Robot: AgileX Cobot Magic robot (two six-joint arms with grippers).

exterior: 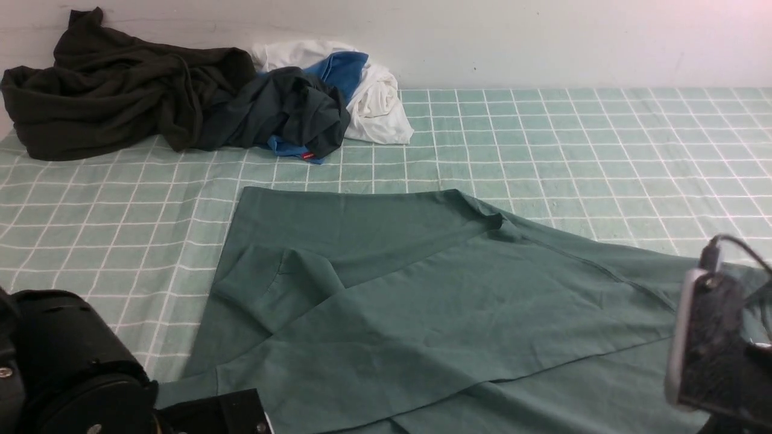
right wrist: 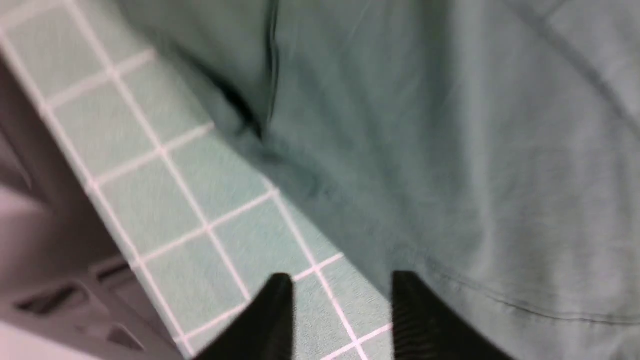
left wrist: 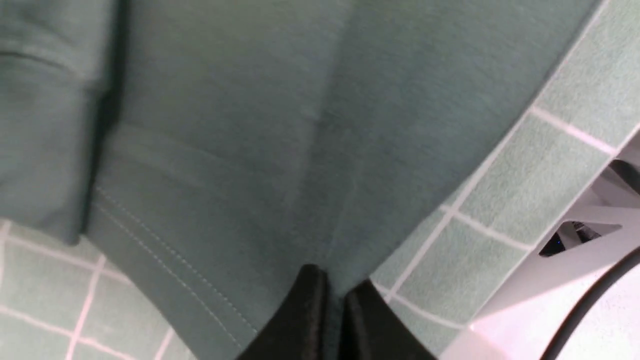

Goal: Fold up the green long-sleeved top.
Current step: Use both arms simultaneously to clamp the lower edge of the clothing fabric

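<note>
The top (exterior: 422, 301) is dull green and lies spread on the checked cloth (exterior: 543, 150), close to the robot, with one part folded across it (a few soft creases are seen). Most of its shape is shown only in the front view, where no claw tips are seen. In the left wrist view the left claw (left wrist: 336, 295) is seen pinched together on the top's stitched edge. In the right wrist view the right claw (right wrist: 342, 287) is held apart over the cloth and the top's edge.

Green checked cloth (exterior: 573, 157) carries green long-sleeved top (exterior: 434, 301), olive-black garment (exterior: 108, 96), charcoal-and-blue garment (exterior: 295, 108), white garment (exterior: 380, 102).
</note>
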